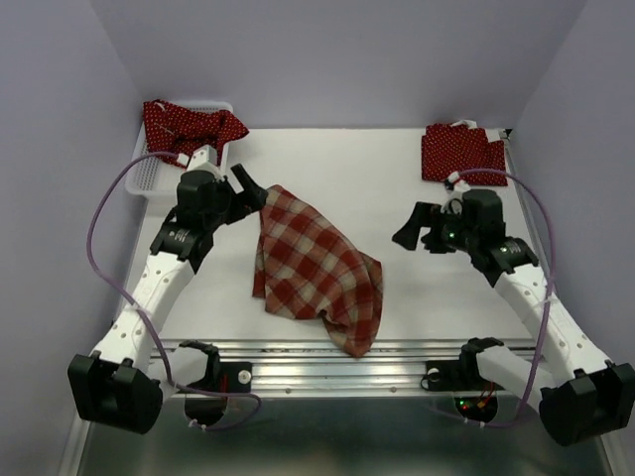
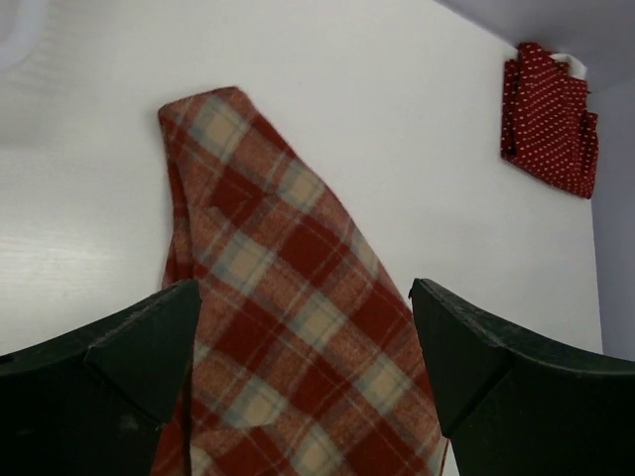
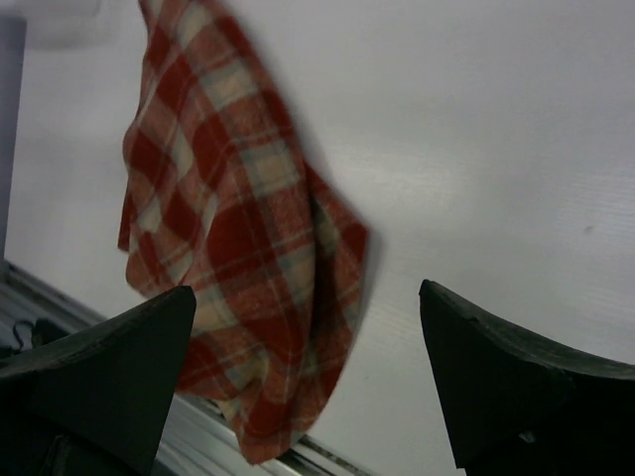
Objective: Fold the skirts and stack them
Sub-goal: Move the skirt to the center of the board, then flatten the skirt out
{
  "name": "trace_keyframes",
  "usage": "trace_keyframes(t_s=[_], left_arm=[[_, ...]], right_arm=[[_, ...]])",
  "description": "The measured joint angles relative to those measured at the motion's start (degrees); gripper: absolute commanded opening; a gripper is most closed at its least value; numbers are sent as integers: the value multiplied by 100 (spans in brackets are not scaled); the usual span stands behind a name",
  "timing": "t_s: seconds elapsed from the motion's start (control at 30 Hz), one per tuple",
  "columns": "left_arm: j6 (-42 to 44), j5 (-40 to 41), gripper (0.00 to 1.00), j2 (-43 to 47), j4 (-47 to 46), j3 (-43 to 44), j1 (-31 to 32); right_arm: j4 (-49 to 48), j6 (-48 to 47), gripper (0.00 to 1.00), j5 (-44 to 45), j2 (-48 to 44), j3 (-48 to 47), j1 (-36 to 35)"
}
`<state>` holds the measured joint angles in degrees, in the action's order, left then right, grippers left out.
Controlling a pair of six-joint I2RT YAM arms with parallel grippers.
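Sprawling between the left gripper and right gripper, both gaping, the plaid skirt overhangs the table edge (basket far-left).

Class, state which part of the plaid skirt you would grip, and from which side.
Probably the narrow far corner of the plaid skirt, from the left with the open left pincer: that end tapers, lies flat and is nearest.
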<state>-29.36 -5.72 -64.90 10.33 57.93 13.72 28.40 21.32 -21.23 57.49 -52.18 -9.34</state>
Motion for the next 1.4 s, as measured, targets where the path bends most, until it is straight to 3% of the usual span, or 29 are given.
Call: trace_keyframes(t_s=[0.13,0.27,0.4,0.53,0.67,0.73,0.77,0.87,1.0,1.1,1.2,1.4], left_arm=[[-396,205,99,667,181,-955,37],[-896,175,99,1078,612,-2221,417],[-1379,345,99,1364,1259,-2710,706],[-1792,444,99,1567,1259,-2894,763],[-1987,472,97,1187,1106,-3064,769],[-2020,472,88,935,1043,-3097,772],[-2048,474,84,778,997,-3106,778],[-2081,474,69,584,905,-3123,800],[-2118,452,47,579,752,-3150,807],[-2135,352,37,584,570,-3272,811],[-2149,282,36,581,485,-3379,839],[-2114,271,47,514,297,-3397,879]], right_arm=[[-184,273,100,203,-46,765,-1425],[-323,616,100,656,472,1281,-2933],[-321,765,100,1130,817,1379,-3574],[-621,876,98,1327,850,1519,-3613],[-1056,1036,81,1333,1191,1639,-3613],[-1266,1036,63,1346,1443,1598,-3613],[-1285,1029,28,1390,1569,1530,-3613],[-1340,1064,1,1606,1878,1281,-3613],[-1285,1088,1,2114,1985,848,-3602],[-1235,1038,1,2345,1954,407,-3436],[-1239,986,1,2472,1827,26,-2999],[-1226,903,2,2225,1716,-103,-2052]])
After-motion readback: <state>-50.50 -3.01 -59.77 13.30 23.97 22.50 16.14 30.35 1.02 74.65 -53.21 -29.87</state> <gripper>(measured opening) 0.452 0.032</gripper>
